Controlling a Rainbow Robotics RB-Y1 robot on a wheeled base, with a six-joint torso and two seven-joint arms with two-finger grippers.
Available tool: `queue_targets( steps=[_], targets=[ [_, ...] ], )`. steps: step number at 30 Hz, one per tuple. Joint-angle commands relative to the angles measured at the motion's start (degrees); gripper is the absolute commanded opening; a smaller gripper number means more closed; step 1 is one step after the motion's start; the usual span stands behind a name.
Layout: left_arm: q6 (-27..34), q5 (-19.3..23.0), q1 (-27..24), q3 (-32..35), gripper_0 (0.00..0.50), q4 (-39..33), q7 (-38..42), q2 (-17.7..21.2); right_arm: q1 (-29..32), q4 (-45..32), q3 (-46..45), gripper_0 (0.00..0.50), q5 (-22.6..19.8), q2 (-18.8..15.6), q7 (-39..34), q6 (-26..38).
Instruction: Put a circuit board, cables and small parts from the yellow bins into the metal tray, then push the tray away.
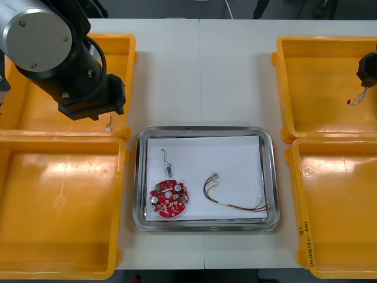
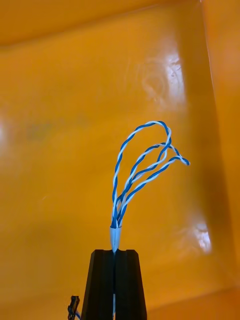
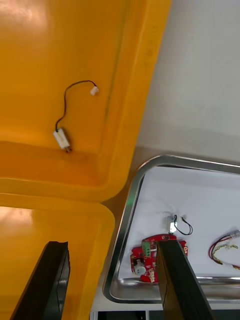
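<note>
Right claw [image 2: 114, 251] clamped shut on twisted blue-and-white cable [image 2: 142, 165], inside far right yellow plastic bin [image 2: 60, 150]. Left claw [image 3: 112, 247] wide open, empty, above corner of far left yellow bin [image 3: 50, 165], beside shiny metal tray [image 3: 125, 240]. Round red circuit board [image 1: 169, 200] lies in tray.

Bright, even overhead lighting, white glare patches on the yellow bins [image 2: 165, 80], mirror sheen along the metal tray [image 1: 139, 177] rim, shadows faint.
</note>
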Motion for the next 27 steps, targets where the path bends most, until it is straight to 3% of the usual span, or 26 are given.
queue_targets(
  steps=[1, 15, 22, 27],
  targets=[
    [0.50, 0.08, -2.74, 4.03, 0.500, 2.18, -11.34, 2.61, -1.87, -6.38, -1.76, 0.000, 1.08, -2.55, -1.43, 6.46],
    [-3.68, -5.02, -2.83, 5.18, 0.500, 10.35, -24.35, 3.05, 0.77, -27.12, -1.85, 0.000, 2.31, -3.51, -3.36, 30.15],
    [-9.04, -5.72, -2.83, 5.09, 0.500, 14.04, -26.46, 3.05, 1.21, -35.47, -1.50, 0.000, 0.55, -1.05, -3.36, 30.15],
    [-11.51, -5.81, -2.83, 4.74, 0.500, 16.06, -27.43, 2.96, 2.53, -43.91, -0.97, 0.000, -0.41, 2.64, -3.53, 30.15]
  ],
)
